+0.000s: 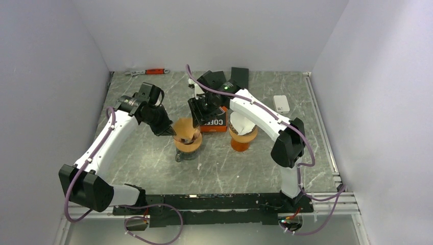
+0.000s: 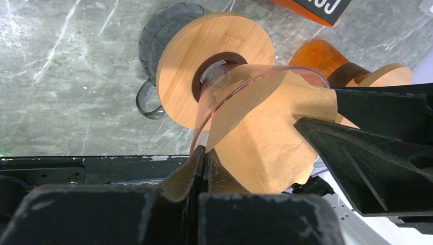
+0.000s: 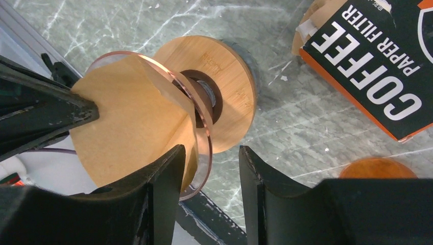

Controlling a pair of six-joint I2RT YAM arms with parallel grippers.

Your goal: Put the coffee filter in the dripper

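A clear dripper (image 1: 188, 145) with a round wooden collar (image 2: 204, 46) stands on a dark glass server mid-table. The brown paper coffee filter (image 1: 185, 130) sits in its cone, rising above the rim (image 2: 265, 138). My left gripper (image 2: 204, 153) is shut on the filter's edge right at the dripper's rim, on its left side (image 1: 172, 132). My right gripper (image 3: 211, 149) is open at the far side (image 1: 196, 120). One of its fingers lies against the filter (image 3: 127, 117), the other outside the rim, so the dripper's wall sits between them.
An orange-and-black coffee filter box (image 1: 214, 124) lies just behind the dripper. A second, orange dripper (image 1: 242, 135) holding a white filter stands to its right. A red-handled wrench (image 1: 150, 72), a white device (image 1: 281, 103) and black items (image 1: 237, 75) lie farther back.
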